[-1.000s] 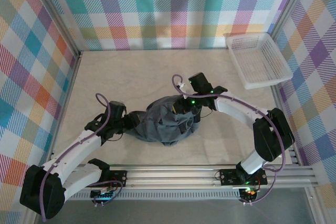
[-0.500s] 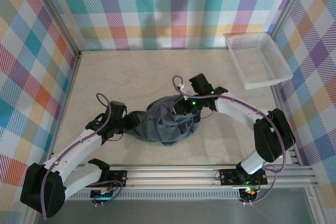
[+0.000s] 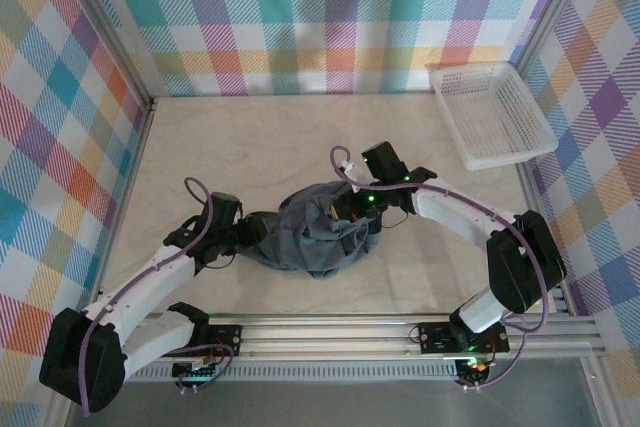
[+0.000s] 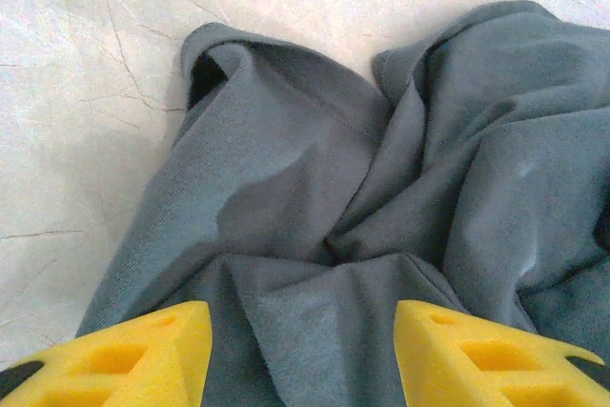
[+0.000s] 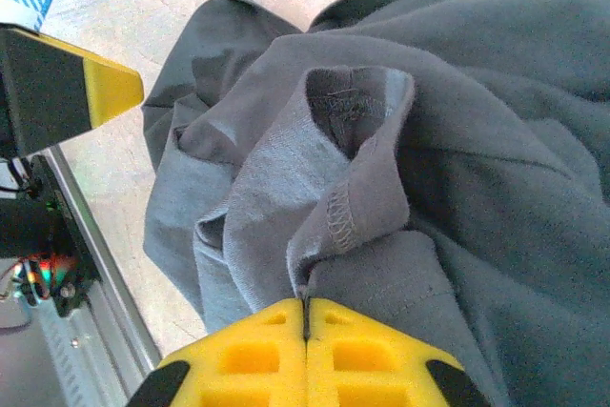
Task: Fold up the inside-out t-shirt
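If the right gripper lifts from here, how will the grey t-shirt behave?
Probably floppy: the t-shirt lies in a crumpled, deeply creased heap, so it should drape and trail. Likely light: its thin hem curls freely. The right gripper pinches just one fold, so the rest may hang bunched.

The t-shirt (image 3: 310,239) is soft matt cloth, a fine knit with a faint nap, heavily creased, with a row of stitching along one turned hem. The table (image 3: 260,147) under it looks like pale stone or a stone-print laminate, smooth, with thin dark veins and a dull sheen. The left gripper (image 4: 300,359) and right gripper (image 5: 305,350) have yellow fingers of matt moulded plastic. The basket (image 3: 470,67) is white plastic mesh. The rail (image 3: 340,332) is brushed grey metal, and the walls (image 3: 300,17) are matt checked cloth.
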You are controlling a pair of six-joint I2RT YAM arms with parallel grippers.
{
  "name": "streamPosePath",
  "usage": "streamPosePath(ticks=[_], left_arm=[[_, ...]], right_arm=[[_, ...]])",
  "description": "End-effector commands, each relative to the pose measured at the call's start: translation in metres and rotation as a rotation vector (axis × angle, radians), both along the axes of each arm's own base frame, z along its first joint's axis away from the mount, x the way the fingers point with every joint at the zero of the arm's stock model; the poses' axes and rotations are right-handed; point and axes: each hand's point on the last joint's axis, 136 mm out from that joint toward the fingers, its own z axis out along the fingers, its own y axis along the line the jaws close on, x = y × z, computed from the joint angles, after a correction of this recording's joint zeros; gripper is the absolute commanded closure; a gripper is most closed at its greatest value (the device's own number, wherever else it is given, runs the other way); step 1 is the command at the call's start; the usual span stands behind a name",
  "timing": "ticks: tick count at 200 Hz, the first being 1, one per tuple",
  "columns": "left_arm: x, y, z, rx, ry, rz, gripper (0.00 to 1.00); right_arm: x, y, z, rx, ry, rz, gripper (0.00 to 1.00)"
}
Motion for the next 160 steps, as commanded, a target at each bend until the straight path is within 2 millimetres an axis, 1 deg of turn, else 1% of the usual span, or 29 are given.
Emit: streamPosePath(ticks=[1, 14, 23, 38, 54, 61, 72, 88, 105, 114, 126, 151, 160], left_arm=[[0.001, 0.0, 0.0, -0.02, -0.005, 0.011, 0.46], [0.001, 0.002, -0.001, -0.016, -0.002, 0.02, 0.46], [0.001, 0.004, -0.002, -0.01, 0.004, 0.035, 0.46], [0.002, 0.009, -0.003, -0.003, 0.018, 0.066, 0.46], [0.004, 0.015, -0.003, 0.018, 0.046, 0.092, 0.45], [0.006, 0.021, -0.002, 0.039, 0.062, 0.116, 0.44], [0.009, 0.03, -0.003, 0.076, 0.093, 0.15, 0.44], [0.016, 0.041, -0.006, 0.111, 0.123, 0.191, 0.44], [0.029, 0.044, -0.011, 0.131, 0.146, 0.203, 0.44], [0.038, 0.041, -0.011, 0.136, 0.145, 0.184, 0.44], [0.05, 0.035, -0.015, 0.136, 0.145, 0.161, 0.44], [0.064, 0.022, -0.035, 0.119, 0.195, 0.113, 0.45], [0.068, 0.016, -0.039, 0.095, 0.198, 0.098, 0.5]], right_arm=[[-0.005, 0.0, 0.006, 0.024, -0.006, 0.017, 1.0], [0.0, -0.004, 0.008, 0.015, -0.017, -0.02, 1.0], [0.007, -0.009, 0.013, 0.021, -0.031, -0.065, 1.0], [0.02, -0.021, 0.03, 0.049, -0.088, -0.159, 1.0], [0.035, -0.042, 0.05, 0.048, -0.191, -0.286, 1.0], [0.039, -0.05, 0.059, 0.044, -0.235, -0.328, 1.0], [0.04, -0.056, 0.072, 0.055, -0.289, -0.356, 1.0], [0.035, -0.055, 0.09, 0.112, -0.337, -0.342, 1.0], [0.029, -0.052, 0.103, 0.175, -0.362, -0.319, 1.0], [0.025, -0.049, 0.108, 0.203, -0.367, -0.3, 1.0], [0.022, -0.046, 0.109, 0.218, -0.358, -0.276, 1.0], [0.018, -0.042, 0.109, 0.228, -0.343, -0.251, 1.0], [0.018, -0.043, 0.111, 0.23, -0.343, -0.251, 1.0]])
